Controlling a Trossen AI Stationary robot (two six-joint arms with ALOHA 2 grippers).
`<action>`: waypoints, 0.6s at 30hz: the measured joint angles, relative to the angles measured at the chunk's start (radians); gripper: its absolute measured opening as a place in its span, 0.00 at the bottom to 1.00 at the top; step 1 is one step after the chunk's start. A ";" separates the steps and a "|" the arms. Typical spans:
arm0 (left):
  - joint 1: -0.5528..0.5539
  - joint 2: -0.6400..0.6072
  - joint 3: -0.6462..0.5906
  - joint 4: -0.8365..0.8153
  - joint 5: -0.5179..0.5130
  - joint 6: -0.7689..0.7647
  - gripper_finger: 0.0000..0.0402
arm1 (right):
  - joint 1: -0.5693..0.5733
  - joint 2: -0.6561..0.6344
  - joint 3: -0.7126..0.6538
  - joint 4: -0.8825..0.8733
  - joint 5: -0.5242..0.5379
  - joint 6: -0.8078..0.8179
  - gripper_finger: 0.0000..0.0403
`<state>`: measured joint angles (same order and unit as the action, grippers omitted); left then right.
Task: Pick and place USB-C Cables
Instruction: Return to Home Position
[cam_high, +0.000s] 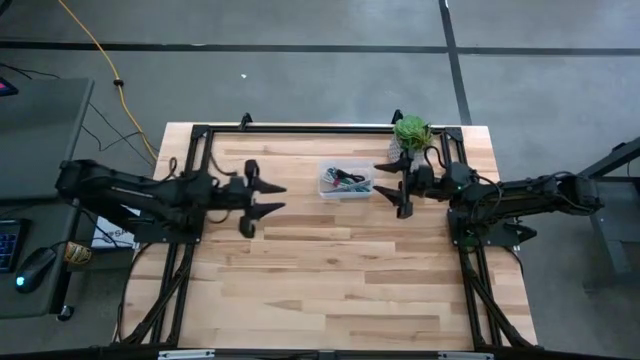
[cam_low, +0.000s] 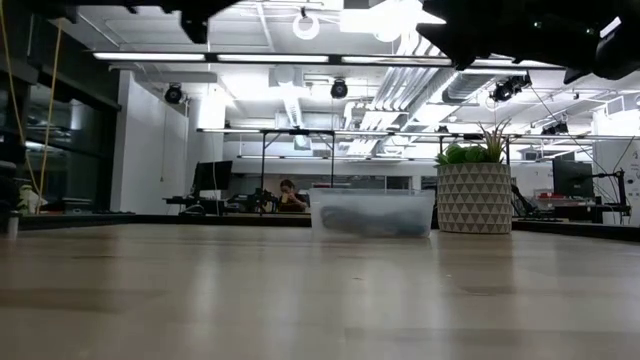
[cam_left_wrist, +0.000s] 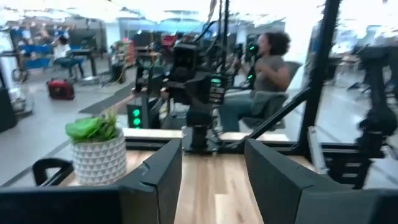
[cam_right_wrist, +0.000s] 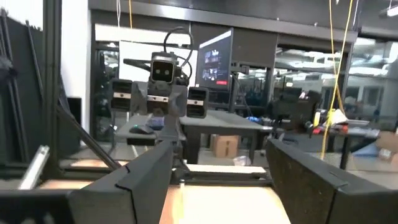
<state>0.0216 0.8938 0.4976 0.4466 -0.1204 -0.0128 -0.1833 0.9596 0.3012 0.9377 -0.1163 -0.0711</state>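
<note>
A clear plastic bin (cam_high: 346, 183) stands at the table's far middle, and the coiled USB-C cables (cam_high: 349, 180) lie inside it, dark with red and whitish bits. In the low view the bin (cam_low: 372, 212) shows a dark mass behind its wall. My left gripper (cam_high: 272, 197) hovers open to the left of the bin, fingers pointing at it. My right gripper (cam_high: 390, 189) hovers open just right of the bin, level and above the table. In both wrist views the fingers (cam_left_wrist: 163, 171) (cam_right_wrist: 149, 168) stand wide apart with nothing between them.
A potted green plant in a patterned white pot (cam_high: 411, 132) stands at the far edge, close behind my right gripper; the low view also shows the pot (cam_low: 474, 197). A black frame (cam_high: 195, 150) runs along the table's edges. A seated person (cam_left_wrist: 264, 68) shows beyond the table.
</note>
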 joint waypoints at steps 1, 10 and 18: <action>-0.011 -0.026 -0.015 0.000 0.000 0.000 0.39 | 0.000 0.000 0.000 0.000 0.000 0.026 0.62; -0.082 -0.188 -0.093 -0.022 0.008 0.022 0.39 | 0.000 0.000 0.000 0.002 -0.001 0.125 0.62; -0.087 -0.260 -0.109 -0.024 -0.025 0.038 0.39 | 0.000 0.000 0.000 0.002 0.003 0.163 0.62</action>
<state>-0.0654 0.6339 0.3882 0.4229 -0.1449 0.0251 -0.1833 0.9596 0.3012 0.9399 -0.1135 0.0922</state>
